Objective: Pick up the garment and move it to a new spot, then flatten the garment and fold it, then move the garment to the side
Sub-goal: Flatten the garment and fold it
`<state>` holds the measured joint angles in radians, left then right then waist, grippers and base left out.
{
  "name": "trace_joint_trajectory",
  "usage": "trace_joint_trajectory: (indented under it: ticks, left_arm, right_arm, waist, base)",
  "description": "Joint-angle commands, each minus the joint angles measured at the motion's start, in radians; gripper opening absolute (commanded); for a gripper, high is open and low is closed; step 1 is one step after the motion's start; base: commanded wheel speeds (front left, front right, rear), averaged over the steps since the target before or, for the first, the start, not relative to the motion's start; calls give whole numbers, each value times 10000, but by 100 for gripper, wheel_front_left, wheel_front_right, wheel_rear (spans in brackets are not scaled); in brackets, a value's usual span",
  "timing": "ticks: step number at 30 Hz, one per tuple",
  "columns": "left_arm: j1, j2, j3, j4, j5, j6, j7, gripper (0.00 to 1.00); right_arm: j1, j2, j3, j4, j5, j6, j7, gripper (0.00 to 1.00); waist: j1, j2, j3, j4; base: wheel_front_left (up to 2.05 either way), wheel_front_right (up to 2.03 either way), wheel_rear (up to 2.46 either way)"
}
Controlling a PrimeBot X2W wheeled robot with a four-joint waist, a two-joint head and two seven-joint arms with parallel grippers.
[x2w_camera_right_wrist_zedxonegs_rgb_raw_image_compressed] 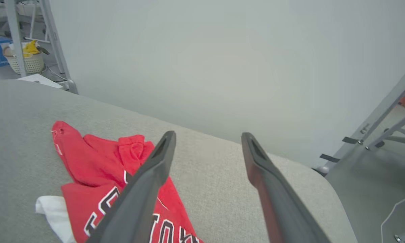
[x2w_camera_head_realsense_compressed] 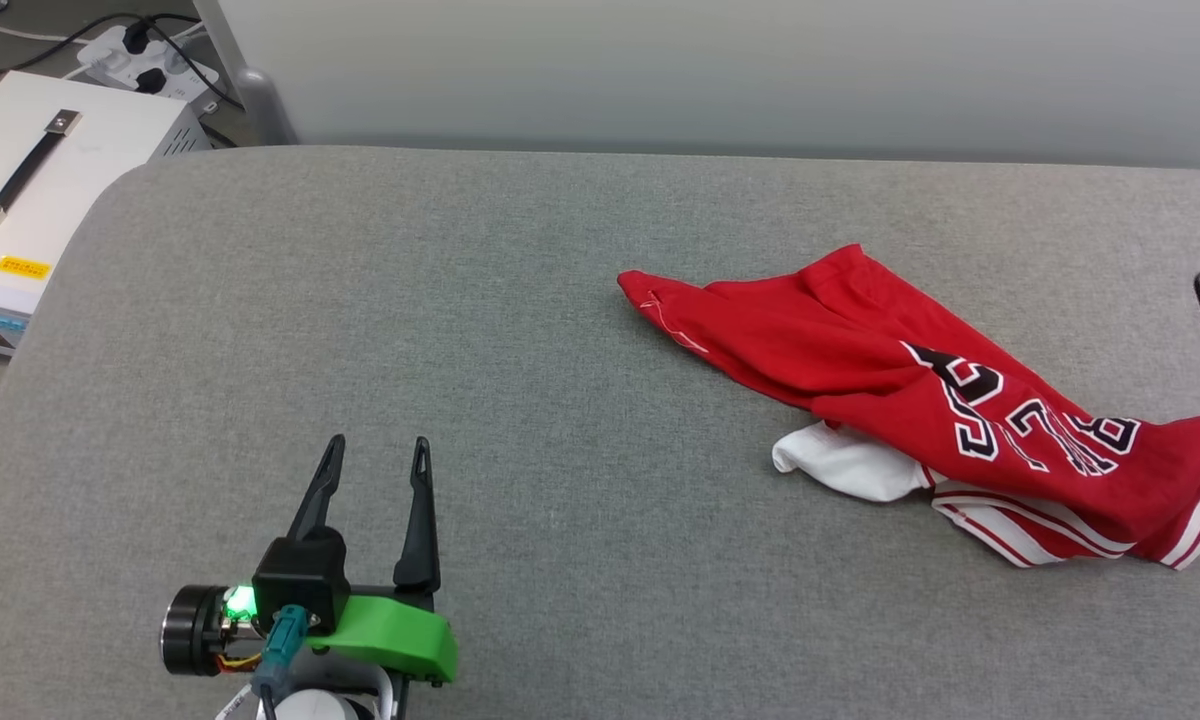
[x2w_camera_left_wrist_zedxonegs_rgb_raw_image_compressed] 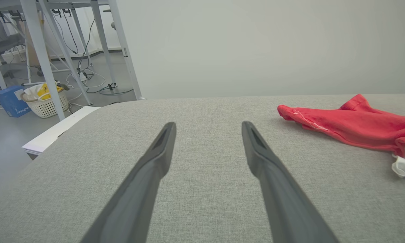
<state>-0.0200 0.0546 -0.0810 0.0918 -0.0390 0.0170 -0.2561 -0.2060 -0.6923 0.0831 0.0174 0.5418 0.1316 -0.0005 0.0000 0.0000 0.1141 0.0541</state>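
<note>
The shirt carries big black white-outlined letters (crumpled, seen slantwise); no word reads clearly. The yellow label on the white box is too small to read.

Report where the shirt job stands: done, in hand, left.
Done: nothing visibly; the garment lies crumpled on the grey table. In hand: nothing gripped; the right hand hangs open near it, the left hand open, apart. Left: picking up, moving, flattening, folding, setting aside.
</note>
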Motion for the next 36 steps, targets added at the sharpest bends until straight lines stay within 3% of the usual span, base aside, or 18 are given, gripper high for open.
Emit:
trace_joint_trajectory:
  ticks: [1, 5, 9, 12, 13, 21, 26, 36]
  left_arm:
    - [109, -43, 26, -4, 90, -58, -57, 100]
    - [39, -43, -21, -25, 91, -92, -57, 100]
    - [-57, -43, -74, -66, 63, -86, -57, 100]
    - [-152, -43, -159, -79, 15, -55, -57, 100]
    - [-285, -43, -235, -81, -51, -15, -57, 100]
    - [-633, -43, -460, -129, -279, 151, -57, 100]
    - [-909, -43, -618, -169, -423, 267, -57, 100]
    - [-1342, -43, -751, -147, -595, 434, -57, 100]
  right_arm:
    - [11, 134, -61, -427, -169, -9, 108, 100]
    - [-415, 369, 435, -1730, -247, -9, 807, 100]
    - [-1161, 192, 1737, -2373, 6, -9, 1948, 100]
    - [-1907, -192, 3232, -2358, 496, -9, 3209, 100]
    - [-2748, -390, 4601, -2190, 1050, -9, 4500, 100]
    - [-4307, -541, 7376, -1346, 2169, -9, 7220, 100]
    - [-5031, -422, 8312, -307, 2385, -9, 7740, 100]
    - [-5685, -242, 9828, 2073, 2409, -9, 7440, 100]
  waist:
    - [0, 0, 9, 35]
    - [0, 0, 88, 144]
    - [0, 0, 247, 267]
    - [0, 0, 409, 400]
    - [0, 0, 624, 559]
    - [0, 0, 1298, 991]
    - [0, 0, 1814, 1226]
    - [0, 0, 2354, 1464]
  base:
    - [0, 0, 0]
    - [0, 0, 0]
    - [0, 0, 0]
    - [0, 0, 0]
    - [0, 0, 0]
    - [0, 0, 0]
    - [0, 0, 0]
    - [0, 0, 0]
